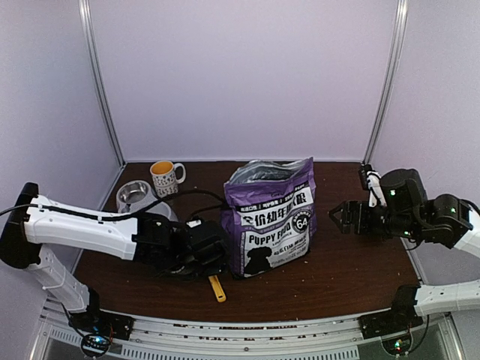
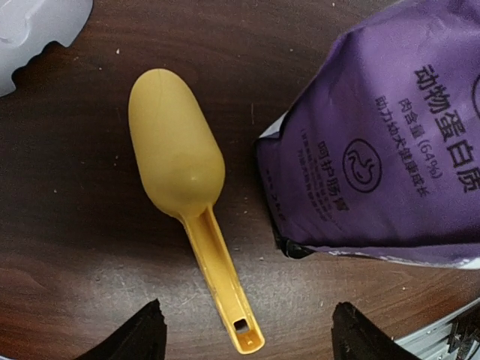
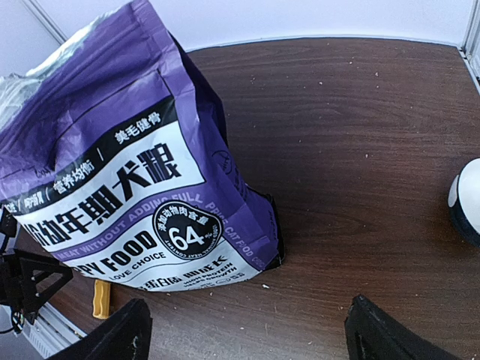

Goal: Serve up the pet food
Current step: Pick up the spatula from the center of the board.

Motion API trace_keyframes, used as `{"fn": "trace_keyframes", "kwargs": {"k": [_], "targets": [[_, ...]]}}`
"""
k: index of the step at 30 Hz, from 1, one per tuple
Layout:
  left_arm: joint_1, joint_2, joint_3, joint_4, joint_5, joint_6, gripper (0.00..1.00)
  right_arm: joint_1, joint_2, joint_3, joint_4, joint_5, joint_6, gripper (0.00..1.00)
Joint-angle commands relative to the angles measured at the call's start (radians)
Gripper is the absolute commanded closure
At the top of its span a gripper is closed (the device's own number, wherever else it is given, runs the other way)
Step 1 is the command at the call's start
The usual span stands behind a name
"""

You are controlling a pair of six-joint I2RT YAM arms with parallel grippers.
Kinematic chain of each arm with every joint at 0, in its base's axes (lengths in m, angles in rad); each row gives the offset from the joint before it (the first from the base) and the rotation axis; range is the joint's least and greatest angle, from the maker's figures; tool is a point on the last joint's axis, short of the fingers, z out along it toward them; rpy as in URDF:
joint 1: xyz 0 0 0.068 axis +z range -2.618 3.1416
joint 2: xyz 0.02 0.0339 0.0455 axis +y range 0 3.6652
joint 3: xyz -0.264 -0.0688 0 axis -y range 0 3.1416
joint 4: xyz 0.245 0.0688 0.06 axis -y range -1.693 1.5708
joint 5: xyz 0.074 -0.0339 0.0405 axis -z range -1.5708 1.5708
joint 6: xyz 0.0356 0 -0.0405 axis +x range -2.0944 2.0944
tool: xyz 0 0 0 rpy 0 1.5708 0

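The pet food itself is hidden inside the purple-and-white "PUPPY FOOD" bag [image 1: 270,217], which stands upright mid-table with its foil top open. A yellow scoop [image 2: 180,161] lies bowl-down on the table just left of the bag [image 2: 375,135]; its handle points back toward my left gripper [image 2: 251,334]. That gripper is open, and the handle's end lies on the table between the fingertips, apart from both. From above, the left gripper [image 1: 210,262] hovers low over the scoop [image 1: 217,289]. My right gripper [image 1: 341,216] hangs open and empty to the right of the bag [image 3: 120,172].
A grey double pet bowl [image 1: 135,196] sits at the back left, with a white patterned mug [image 1: 166,177] behind it. The bowl's edge [image 2: 30,30] shows beyond the scoop. A white rounded object [image 3: 466,202] sits at the right edge of the right wrist view.
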Motion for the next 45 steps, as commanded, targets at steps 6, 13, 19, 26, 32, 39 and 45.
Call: {"fn": "trace_keyframes", "kwargs": {"k": [6,13,19,26,32,39,45], "targets": [[0.019,0.153,0.042,0.097,0.087,-0.107,0.22,-0.024,-0.012,-0.050,0.033,-0.120,-0.079,0.10],[0.026,0.222,0.052,0.078,0.124,-0.142,0.23,-0.043,0.019,-0.044,0.059,-0.181,-0.095,0.11],[0.035,0.223,0.011,0.036,0.139,-0.149,0.37,-0.047,0.035,-0.063,0.099,-0.201,-0.071,0.11],[0.051,0.249,-0.039,0.130,0.178,-0.117,0.52,-0.048,-0.006,-0.104,0.105,-0.203,-0.021,0.11],[0.061,0.254,-0.097,0.236,0.202,-0.094,0.51,-0.049,-0.019,-0.098,0.091,-0.190,0.002,0.12],[0.074,0.262,-0.111,0.243,0.209,-0.057,0.57,-0.049,-0.030,-0.102,0.096,-0.184,0.044,0.12],[0.081,0.230,-0.163,0.277,0.213,-0.049,0.71,-0.048,-0.035,-0.099,0.101,-0.187,0.062,0.12]]}}
